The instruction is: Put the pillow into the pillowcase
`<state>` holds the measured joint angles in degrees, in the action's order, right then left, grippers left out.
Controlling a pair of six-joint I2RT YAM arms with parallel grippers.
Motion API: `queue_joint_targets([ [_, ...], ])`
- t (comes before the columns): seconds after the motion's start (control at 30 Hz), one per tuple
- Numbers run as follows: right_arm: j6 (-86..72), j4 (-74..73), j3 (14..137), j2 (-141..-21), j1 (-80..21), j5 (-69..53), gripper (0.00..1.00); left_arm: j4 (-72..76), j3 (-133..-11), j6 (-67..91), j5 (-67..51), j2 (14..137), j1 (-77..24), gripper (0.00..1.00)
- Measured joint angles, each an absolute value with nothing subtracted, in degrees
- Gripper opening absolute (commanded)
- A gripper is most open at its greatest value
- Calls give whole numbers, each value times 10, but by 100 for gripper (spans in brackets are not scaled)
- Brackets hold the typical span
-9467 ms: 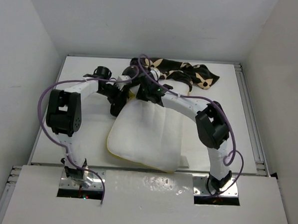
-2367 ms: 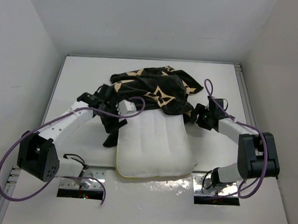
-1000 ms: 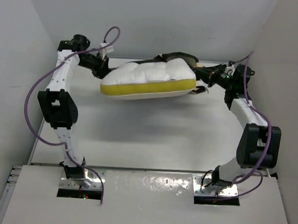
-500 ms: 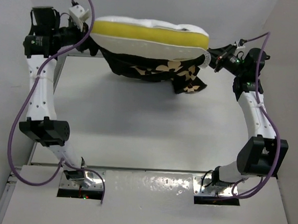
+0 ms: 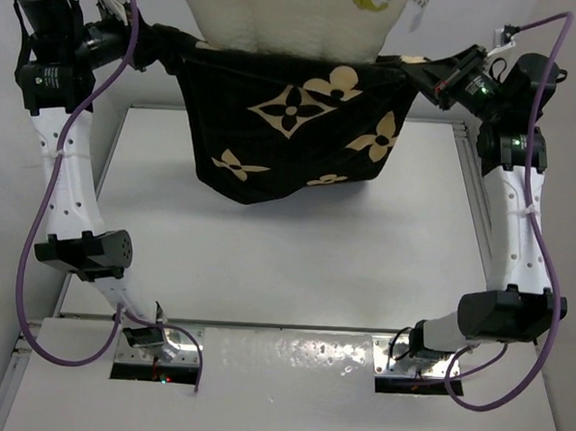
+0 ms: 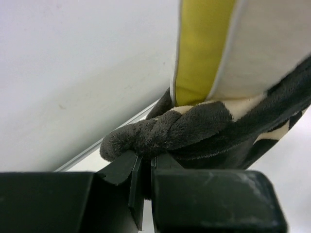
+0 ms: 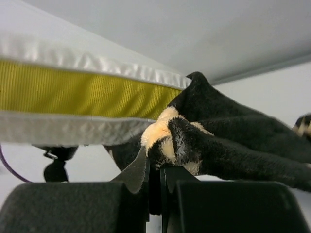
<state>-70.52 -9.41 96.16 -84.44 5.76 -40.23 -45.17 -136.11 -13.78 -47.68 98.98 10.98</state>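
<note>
Black flower-print pillowcase is hanging well above the surface, mouth up, white pillow sticking out the top. Left tool and right tool are each clenching a bunched rim corner. Best bet: holding corners level and apart, shaking gently so the pillow is sliding down.

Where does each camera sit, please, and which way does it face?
Top external: above and behind the bases, facing down at the table; both arms show, holding up the pillowcase with the pillow.
Left wrist: on the left arm, facing along the left gripper, shut on bunched pillowcase.
Right wrist: likewise along the right gripper, shut on pillowcase.
Shared: both wrist views catch the pillow's yellow band.
</note>
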Motion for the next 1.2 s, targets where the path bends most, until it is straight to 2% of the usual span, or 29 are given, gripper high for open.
queue_joint_targets([
  [0.13, -650, -114, 971, -814, 54, -376, 0, -413, -1348, -101, -502, 985, 123, 0],
  [0.3, -572, -148, 913, -778, 34, -349, 0, -372, -1198, -87, -506, 942, 124, 0],
  [0.37, -545, -183, 903, -785, 24, -345, 0, -393, -1177, -89, -499, 951, 125, 0],
  [0.5, -496, -256, 940, -814, 20, -337, 0, -442, -1248, -88, -491, 1007, 134, 0],
  [0.6, -478, -255, 1001, -817, 20, -332, 0, -421, -1299, -77, -496, 1008, 150, 0],
  [0.8, -493, -154, 943, -698, 28, -323, 0, -364, -1330, -59, -524, 929, 173, 0],
  [1.0, -509, -145, 1098, -764, 44, -334, 0, -264, -1371, 17, -557, 914, 197, 0],
  [1.2, -537, -93, 960, -721, 46, -333, 0, -234, -1279, 27, -571, 897, 199, 0],
])
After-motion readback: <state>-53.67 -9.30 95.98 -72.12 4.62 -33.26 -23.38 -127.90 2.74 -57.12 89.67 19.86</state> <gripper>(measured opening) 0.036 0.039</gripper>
